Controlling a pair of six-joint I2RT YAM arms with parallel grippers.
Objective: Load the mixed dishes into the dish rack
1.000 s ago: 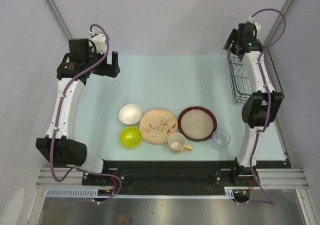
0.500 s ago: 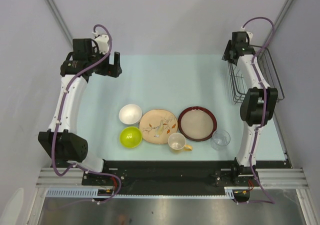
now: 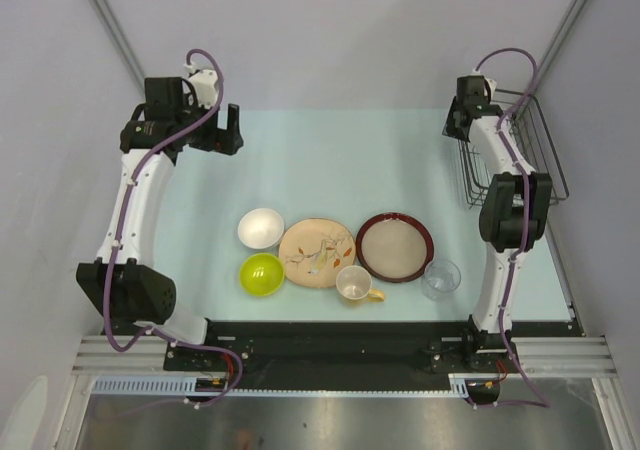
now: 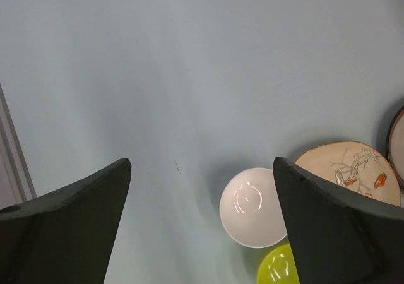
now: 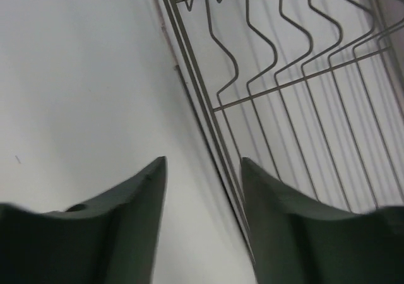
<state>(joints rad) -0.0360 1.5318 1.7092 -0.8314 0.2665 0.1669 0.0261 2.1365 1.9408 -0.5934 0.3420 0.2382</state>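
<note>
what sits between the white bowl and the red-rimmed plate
The beige leaf-patterned plate lies between the white bowl and the red-rimmed plate, as the top view shows.

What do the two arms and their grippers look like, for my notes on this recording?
The left arm and right arm match: white tubular links between chunky black joint housings, with a purple cable looping along each. The left gripper and right gripper each have two broad, dark, tapering fingers. No markings are legible.
</note>
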